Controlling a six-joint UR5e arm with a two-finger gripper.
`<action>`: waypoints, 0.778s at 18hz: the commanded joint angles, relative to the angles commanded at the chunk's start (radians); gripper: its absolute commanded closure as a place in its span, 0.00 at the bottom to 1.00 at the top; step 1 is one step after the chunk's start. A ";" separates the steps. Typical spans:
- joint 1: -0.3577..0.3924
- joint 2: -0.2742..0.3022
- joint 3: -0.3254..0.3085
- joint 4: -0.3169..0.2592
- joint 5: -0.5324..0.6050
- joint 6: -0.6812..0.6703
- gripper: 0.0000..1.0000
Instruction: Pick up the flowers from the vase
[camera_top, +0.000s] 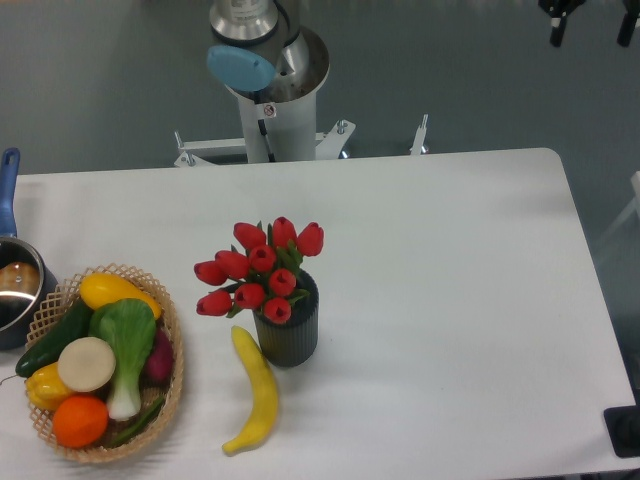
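End effector partly in frame at top right, gripper open; arm upright behind flowers in vase

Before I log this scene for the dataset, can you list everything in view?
flowers: one bunch, red, in the vase, table centre
vase: one, dark grey-green, table centre
banana: one, yellow, lying just left of the vase
basket: one, tan wicker, front left, filled with mixed vegetables and an orange
pot: one, blue-handled, left edge
table: one, white
robot arm: base behind the table; gripper partly visible at the top right edge
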 joint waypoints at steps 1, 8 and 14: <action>0.000 0.000 -0.002 0.005 0.000 0.000 0.00; -0.011 0.000 -0.028 0.005 -0.006 -0.002 0.00; -0.044 0.038 -0.207 0.289 -0.011 -0.011 0.00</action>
